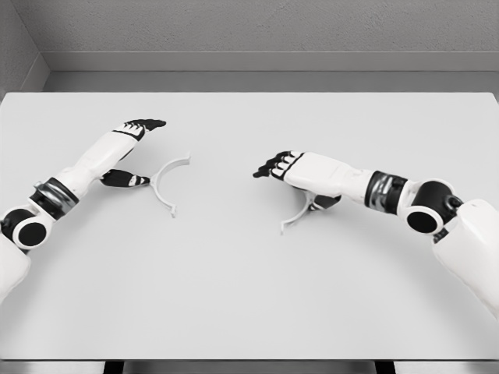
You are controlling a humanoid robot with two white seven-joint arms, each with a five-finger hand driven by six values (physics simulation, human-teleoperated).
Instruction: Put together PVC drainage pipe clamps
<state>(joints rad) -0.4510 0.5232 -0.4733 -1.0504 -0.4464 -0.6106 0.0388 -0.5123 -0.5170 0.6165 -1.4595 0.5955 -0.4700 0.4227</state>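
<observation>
Spread open at nine o'clock, left hand [134, 152] beside one clamp half [165, 183]; at three, right hand [300, 173], fingers loose, over another clamp half [299, 212], on counter [249, 296].

White table [249, 296], grey back wall [257, 27]

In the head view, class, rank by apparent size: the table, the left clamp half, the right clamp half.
1. Table, by far the largest.
2. Left clamp half and right clamp half: unranked, since the right robot hand partly hides the right one.
</observation>
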